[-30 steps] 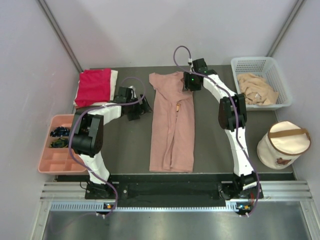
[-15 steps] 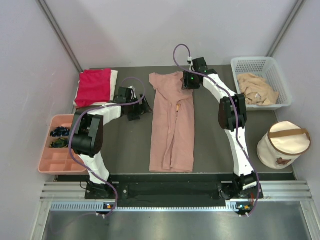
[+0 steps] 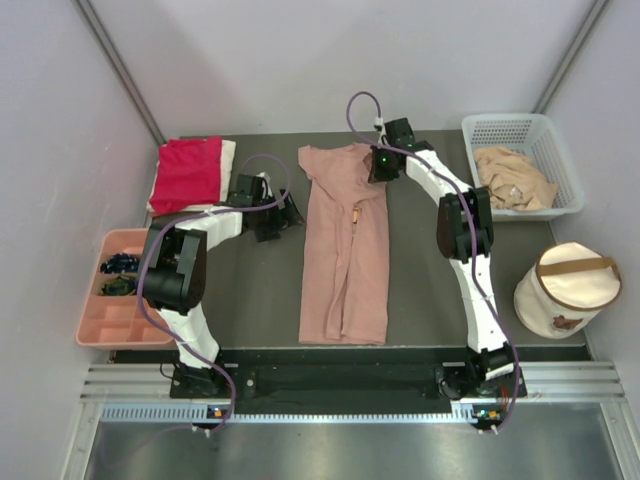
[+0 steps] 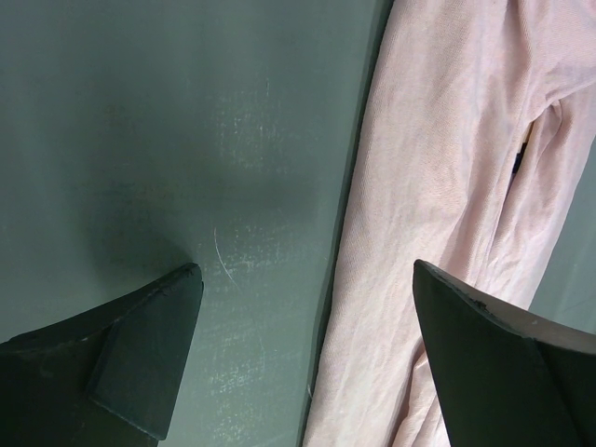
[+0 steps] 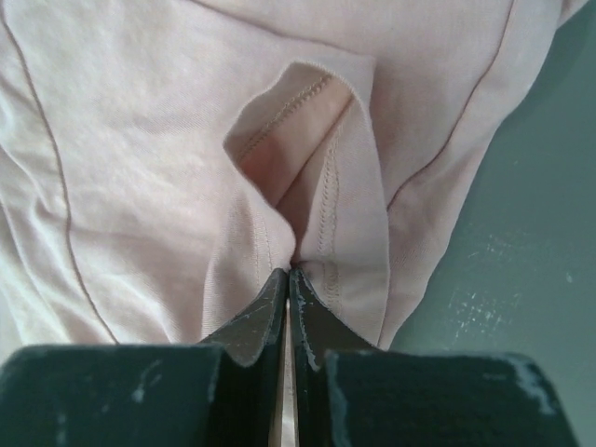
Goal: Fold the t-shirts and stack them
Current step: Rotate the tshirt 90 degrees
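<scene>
A dusty-pink t-shirt (image 3: 345, 260) lies folded lengthwise down the middle of the table. My right gripper (image 3: 378, 165) sits at its far right corner. In the right wrist view that gripper (image 5: 289, 270) is shut, with a hemmed fold of the pink cloth (image 5: 140, 168) pinched at its tips. My left gripper (image 3: 278, 215) stands open just left of the shirt. In the left wrist view it (image 4: 305, 268) straddles the shirt's left edge (image 4: 447, 186), touching nothing. A folded red t-shirt (image 3: 188, 172) lies on a white one (image 3: 229, 158) at the back left. A tan one (image 3: 512, 178) is crumpled in the basket.
A white mesh basket (image 3: 520, 122) stands at the back right. A round cream bag with a brown strap (image 3: 567, 288) sits by the right wall. A pink compartment tray (image 3: 112, 322) with small dark items hangs off the table's left edge.
My right gripper has closed from half open onto the pink cloth at the shirt's far right corner. The left arm and the shirt have not moved.
</scene>
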Available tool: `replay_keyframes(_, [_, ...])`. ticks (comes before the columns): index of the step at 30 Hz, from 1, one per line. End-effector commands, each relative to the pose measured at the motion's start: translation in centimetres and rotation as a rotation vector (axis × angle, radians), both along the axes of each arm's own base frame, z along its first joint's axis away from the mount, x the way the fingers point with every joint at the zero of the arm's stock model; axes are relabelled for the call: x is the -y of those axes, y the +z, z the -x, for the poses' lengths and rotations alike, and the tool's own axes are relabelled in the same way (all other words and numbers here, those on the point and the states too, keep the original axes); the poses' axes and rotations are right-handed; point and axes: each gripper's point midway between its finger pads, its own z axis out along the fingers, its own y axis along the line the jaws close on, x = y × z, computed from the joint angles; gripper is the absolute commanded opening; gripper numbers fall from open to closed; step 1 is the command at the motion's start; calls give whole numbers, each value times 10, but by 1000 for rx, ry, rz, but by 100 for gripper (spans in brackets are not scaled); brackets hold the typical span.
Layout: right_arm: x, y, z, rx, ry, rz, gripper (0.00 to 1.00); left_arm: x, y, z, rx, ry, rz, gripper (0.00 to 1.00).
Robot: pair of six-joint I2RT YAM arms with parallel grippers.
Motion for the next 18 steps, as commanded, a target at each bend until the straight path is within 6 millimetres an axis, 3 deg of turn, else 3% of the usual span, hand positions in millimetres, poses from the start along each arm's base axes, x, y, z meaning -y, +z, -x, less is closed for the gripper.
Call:
replay_keyframes(1, [-4, 36, -3, 76, 5, -9, 0, 2, 6, 1, 24, -5, 12, 99])
replay_keyframes(10, [14, 56, 2, 112, -57, 24, 0, 2, 6, 3, 18, -5, 15, 99])
replay_keyframes(18, [25, 61, 7, 108, -88, 50, 0, 2, 8, 3, 20, -6, 14, 99])
